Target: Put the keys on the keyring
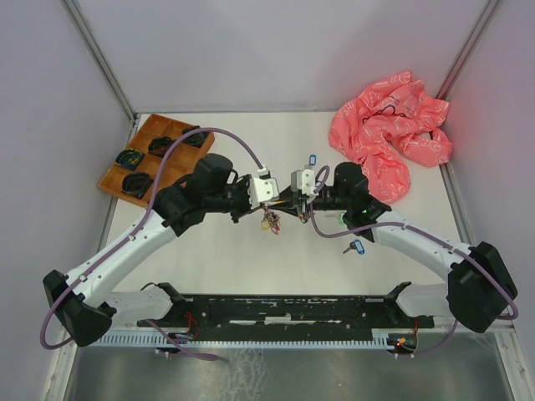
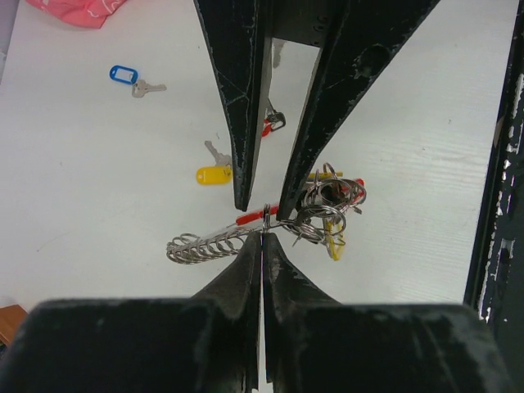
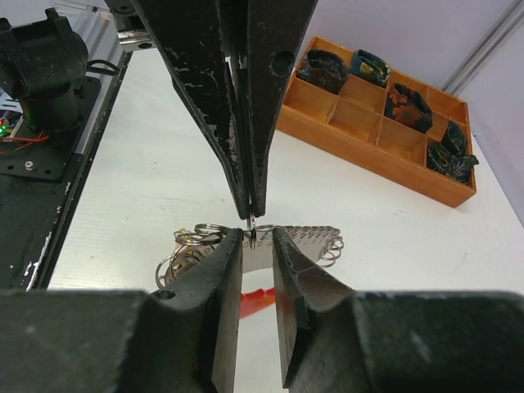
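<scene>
White tabletop (image 1: 251,276), enclosed by pale grey walls.

- Left gripper (image 2: 263,237): fingers are pressed fully together; a thin wire loop of the keyring (image 2: 323,205) is pinched at the very tips.
- Right gripper (image 3: 256,239): fingers are held partly apart, one on each side of the pinched loop. No grip is made out. The two grippers are met tip to tip at mid-table.
- Keyring: held high above the table. A cluster of silver rings with a red and yellow piece is hung on one side of the pinch point, and a coiled chain is stretched out on the other.
- A yellow-tagged key (image 2: 214,174) is lain flat on the table below the keyring, apart from it.
- A blue-tagged key (image 2: 123,75) is seen further off, toward the back.
- A second blue-tagged key (image 1: 354,248) is found beside the right forearm.
- A wooden tray (image 1: 155,159) with dark coiled items is set at the back left corner.
- A crumpled pink bag (image 1: 389,138) is noted at the back right.
</scene>
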`<action>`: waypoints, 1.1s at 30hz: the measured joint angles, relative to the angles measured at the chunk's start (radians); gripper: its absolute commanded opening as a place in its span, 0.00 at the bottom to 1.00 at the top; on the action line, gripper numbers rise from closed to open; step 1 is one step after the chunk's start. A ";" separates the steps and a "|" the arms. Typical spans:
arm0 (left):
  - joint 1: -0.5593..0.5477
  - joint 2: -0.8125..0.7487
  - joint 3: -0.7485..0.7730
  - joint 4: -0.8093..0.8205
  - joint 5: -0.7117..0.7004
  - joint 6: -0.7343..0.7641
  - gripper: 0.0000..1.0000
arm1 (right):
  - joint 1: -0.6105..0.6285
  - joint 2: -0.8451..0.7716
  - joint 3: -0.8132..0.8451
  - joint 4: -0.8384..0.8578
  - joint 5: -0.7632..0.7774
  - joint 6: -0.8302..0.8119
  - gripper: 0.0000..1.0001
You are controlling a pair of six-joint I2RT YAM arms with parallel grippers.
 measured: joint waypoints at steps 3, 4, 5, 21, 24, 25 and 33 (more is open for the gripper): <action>-0.002 0.003 0.004 -0.003 -0.006 0.005 0.03 | 0.001 0.010 0.006 0.000 -0.006 0.003 0.18; -0.002 0.003 0.004 -0.004 -0.006 0.006 0.03 | 0.002 0.012 0.006 0.000 -0.007 0.003 0.15; -0.003 0.003 0.005 -0.004 -0.006 0.007 0.03 | 0.003 0.014 0.006 0.001 -0.008 0.003 0.10; -0.002 -0.133 -0.131 0.142 -0.025 0.006 0.24 | 0.003 0.020 -0.019 0.112 -0.008 0.098 0.01; 0.007 -0.162 -0.163 0.180 -0.024 0.005 0.25 | 0.003 0.020 -0.025 0.138 -0.009 0.117 0.01; 0.013 -0.167 -0.171 0.190 -0.023 0.005 0.26 | 0.003 0.020 -0.025 0.143 -0.010 0.121 0.01; 0.063 -0.172 -0.186 0.240 0.032 0.003 0.26 | 0.002 0.011 -0.026 0.171 -0.014 0.140 0.01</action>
